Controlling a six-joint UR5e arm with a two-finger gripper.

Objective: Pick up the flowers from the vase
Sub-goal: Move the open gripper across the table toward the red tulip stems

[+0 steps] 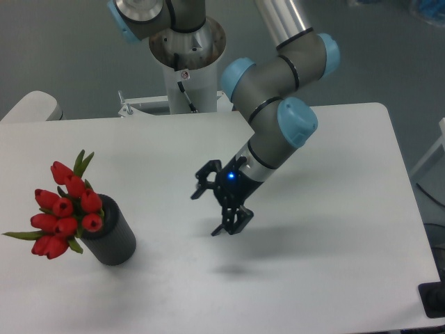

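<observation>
You have one vase on the one white surface. It holds one bunch of flowers; you can count about ten red buds, though they overlap, plus a few narrow green leaves. One arm is present, carrying one pincer with two fingers. One pedestal base stands behind the surface.
</observation>
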